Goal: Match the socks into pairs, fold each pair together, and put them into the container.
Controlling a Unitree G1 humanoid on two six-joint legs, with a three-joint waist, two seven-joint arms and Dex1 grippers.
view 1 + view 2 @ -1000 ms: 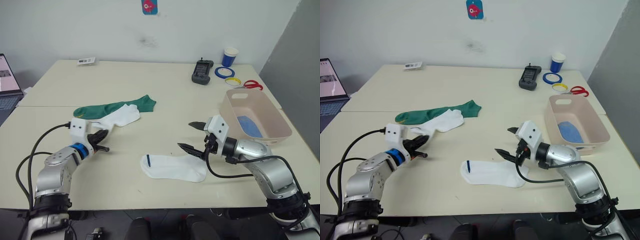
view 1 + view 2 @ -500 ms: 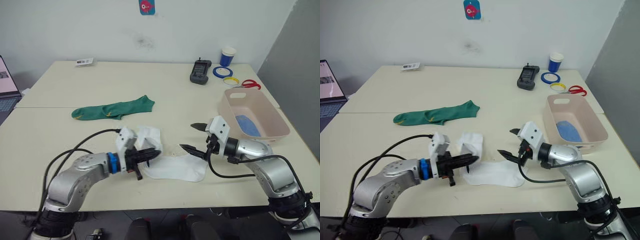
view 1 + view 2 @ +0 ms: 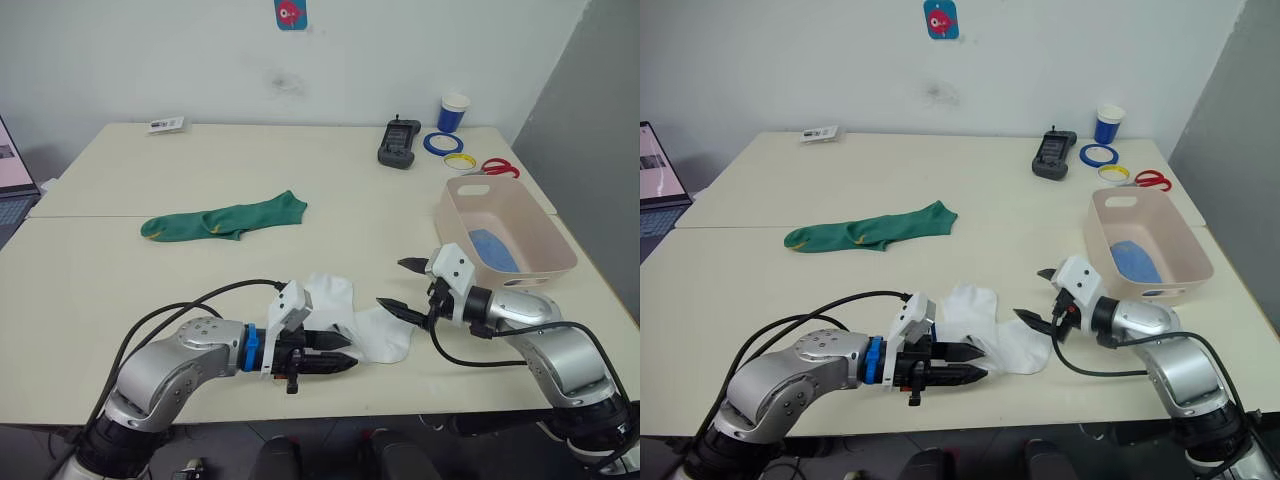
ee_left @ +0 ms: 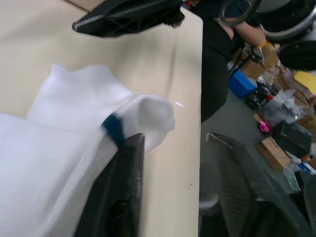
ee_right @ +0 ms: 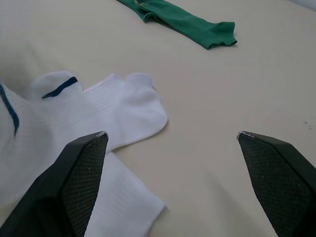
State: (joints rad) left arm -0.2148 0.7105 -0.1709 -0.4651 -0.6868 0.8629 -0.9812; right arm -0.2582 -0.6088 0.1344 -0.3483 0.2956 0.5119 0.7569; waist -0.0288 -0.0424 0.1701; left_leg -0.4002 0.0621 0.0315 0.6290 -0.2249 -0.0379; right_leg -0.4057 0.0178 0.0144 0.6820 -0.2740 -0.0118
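Since half a second ago, the left hand (image 3: 975,376) has carried its white sock (image 3: 965,305) further across the tabletop (image 3: 940,180) toward the right arm, and that sock now overlaps the second white sock (image 3: 1025,345) lying near the front edge. Left hand state: its fingers are about half apart, loosening on the sock's fabric, as the left wrist view confirms with white cloth and a blue cuff mark draped over a black finger (image 4: 121,197). Right hand (image 3: 1040,296) state: its fingers are spread wide apart, holding nothing, positioned just beside the toe end of the second white sock, between the socks and the container. In the right wrist view both white socks lie at the left, around the left finger. One dark green sock (image 3: 870,228) lies flat and well apart from the others, toward the left middle of the tabletop. The pale pink container (image 3: 1185,285) stands at the right side with a light blue sock (image 3: 1135,262) inside it. Beyond it lie a blue-and-white cup (image 3: 1109,123), tape rings (image 3: 1103,155), red scissors (image 3: 1152,180) and a black device (image 3: 1050,155).
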